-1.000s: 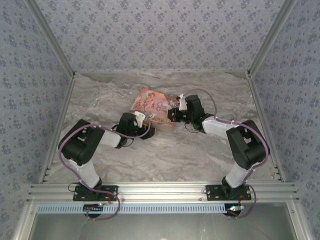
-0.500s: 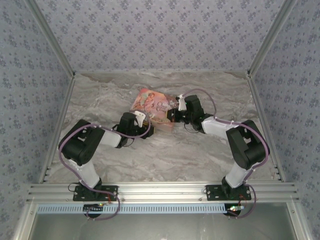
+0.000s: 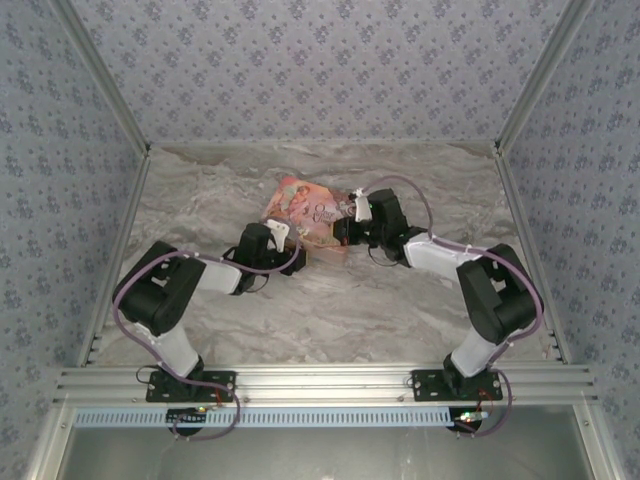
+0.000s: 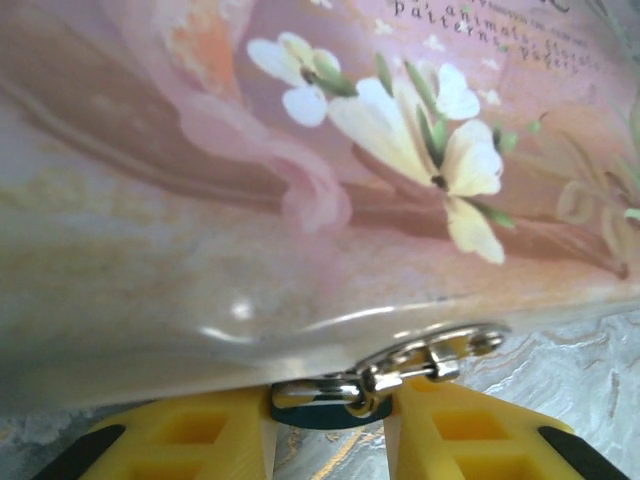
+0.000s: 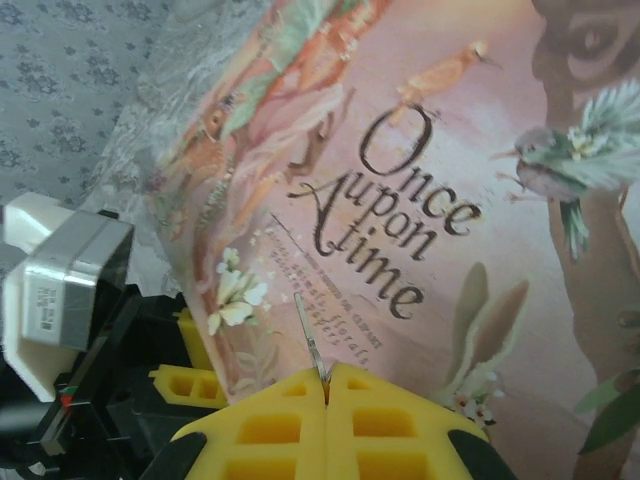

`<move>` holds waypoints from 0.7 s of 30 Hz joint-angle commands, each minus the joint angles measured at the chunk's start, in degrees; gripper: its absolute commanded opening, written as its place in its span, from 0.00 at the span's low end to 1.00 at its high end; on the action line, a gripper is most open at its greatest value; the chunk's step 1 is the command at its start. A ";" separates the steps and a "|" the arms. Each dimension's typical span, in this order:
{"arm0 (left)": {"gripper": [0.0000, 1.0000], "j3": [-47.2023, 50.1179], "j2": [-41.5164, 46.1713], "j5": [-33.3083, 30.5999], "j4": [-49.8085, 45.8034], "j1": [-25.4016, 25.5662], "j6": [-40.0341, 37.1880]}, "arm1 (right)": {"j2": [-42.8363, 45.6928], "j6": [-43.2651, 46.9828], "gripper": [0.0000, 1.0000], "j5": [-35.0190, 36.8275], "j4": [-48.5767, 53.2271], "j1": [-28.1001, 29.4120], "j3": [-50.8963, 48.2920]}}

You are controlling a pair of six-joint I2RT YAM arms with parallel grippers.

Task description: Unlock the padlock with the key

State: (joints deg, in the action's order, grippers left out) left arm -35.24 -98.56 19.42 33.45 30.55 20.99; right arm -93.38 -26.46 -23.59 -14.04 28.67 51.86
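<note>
The padlock (image 4: 322,413), teal with a silvery shackle, hangs from a metal clasp (image 4: 440,355) on the near edge of the pink illustrated box (image 4: 300,200). My left gripper (image 4: 330,418) has a yellow finger pressed to each end of the padlock's body. In the right wrist view the key (image 5: 309,335) is a thin silvery sliver sticking up from my right gripper (image 5: 327,385), which is shut on it above the box lid (image 5: 450,150). From above, the left gripper (image 3: 301,256) is at the box's near edge and the right gripper over the right part of the lid.
The pink box (image 3: 305,210) lies mid-table on the marble top (image 3: 330,300). Patterned walls enclose the back and both sides. In the right wrist view the left arm's yellow fingers (image 5: 195,385) and its wrist camera (image 5: 60,290) are close at the lower left.
The left jaws have narrowed onto the padlock. The left arm's elbow has shifted slightly outward. The right arm and key have barely moved.
</note>
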 commanded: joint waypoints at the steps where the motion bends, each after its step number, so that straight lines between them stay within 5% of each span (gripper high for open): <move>1: 0.32 -2.09 2.04 -0.36 -1.62 0.44 2.83 | 4.45 2.94 0.00 1.51 0.04 0.34 -0.05; 15: 0.25 -3.94 2.03 -0.31 -4.00 1.08 5.50 | 14.54 6.82 0.00 3.82 -2.61 1.61 -11.02; 21: 0.21 -5.44 4.70 0.90 -7.41 1.10 13.12 | 17.81 13.28 0.00 7.51 -3.75 6.20 -15.22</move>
State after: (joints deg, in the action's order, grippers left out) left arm -37.95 -97.12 19.22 27.07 31.24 29.34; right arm -77.56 -18.28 -19.00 -16.45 32.80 38.11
